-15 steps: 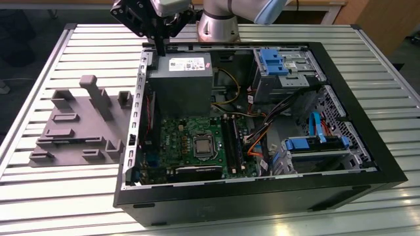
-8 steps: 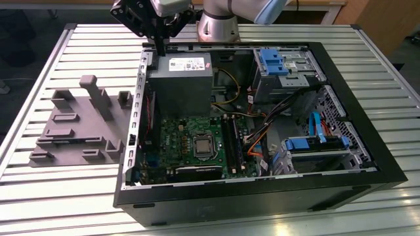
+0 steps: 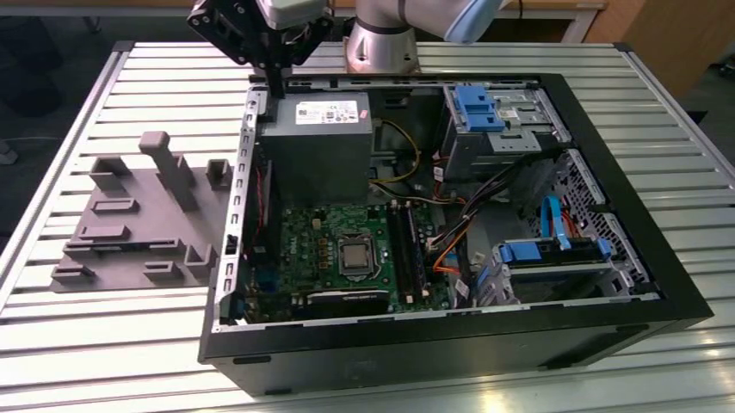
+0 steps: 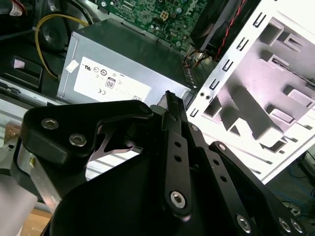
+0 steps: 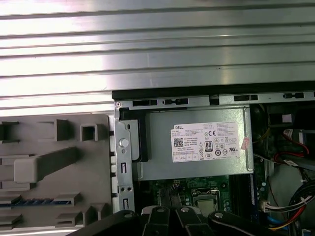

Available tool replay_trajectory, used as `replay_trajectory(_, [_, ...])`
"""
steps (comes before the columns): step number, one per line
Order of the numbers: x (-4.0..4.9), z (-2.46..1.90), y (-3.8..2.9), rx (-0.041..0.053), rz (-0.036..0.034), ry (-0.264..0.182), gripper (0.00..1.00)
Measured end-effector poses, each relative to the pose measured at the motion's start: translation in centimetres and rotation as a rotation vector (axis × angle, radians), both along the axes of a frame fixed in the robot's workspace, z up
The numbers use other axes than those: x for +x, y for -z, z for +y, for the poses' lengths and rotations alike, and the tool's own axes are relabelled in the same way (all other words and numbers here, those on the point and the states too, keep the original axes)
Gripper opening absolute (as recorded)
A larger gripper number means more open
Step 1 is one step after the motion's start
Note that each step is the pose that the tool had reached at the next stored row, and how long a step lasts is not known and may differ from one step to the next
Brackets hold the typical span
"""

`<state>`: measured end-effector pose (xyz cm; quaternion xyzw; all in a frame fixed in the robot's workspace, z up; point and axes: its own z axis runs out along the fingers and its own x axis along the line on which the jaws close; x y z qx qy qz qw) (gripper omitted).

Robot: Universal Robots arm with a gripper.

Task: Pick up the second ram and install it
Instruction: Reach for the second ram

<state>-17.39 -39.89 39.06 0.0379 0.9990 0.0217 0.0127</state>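
Exterior view: the gripper [image 3: 275, 89] hangs over the power supply's [image 3: 316, 146] far corner, jaws closed together and holding nothing. The grey holder [image 3: 126, 224] lies outside the case [image 3: 460, 344], to the exterior view's left of the power supply.

Second wrist view: the fingertips [image 4: 170, 98] meet over the power supply's [image 4: 123, 64] edge.

First wrist view: the ram [image 5: 34, 201], a blue strip, sits in the holder [image 5: 49, 167], well apart from the power supply [image 5: 197, 157].

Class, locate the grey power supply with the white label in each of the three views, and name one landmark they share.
Exterior view: power supply in the far corner of the case, toward the exterior view's left.
Second wrist view: power supply just beyond the gripper.
First wrist view: power supply between the case wall and the motherboard.
Shared landmark: grey holder block beside the case.
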Motion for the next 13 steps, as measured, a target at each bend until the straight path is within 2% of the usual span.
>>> replay_trajectory(13, [-1.13,0.00,0.01,0.0000,-0.0001,0.000,0.11])
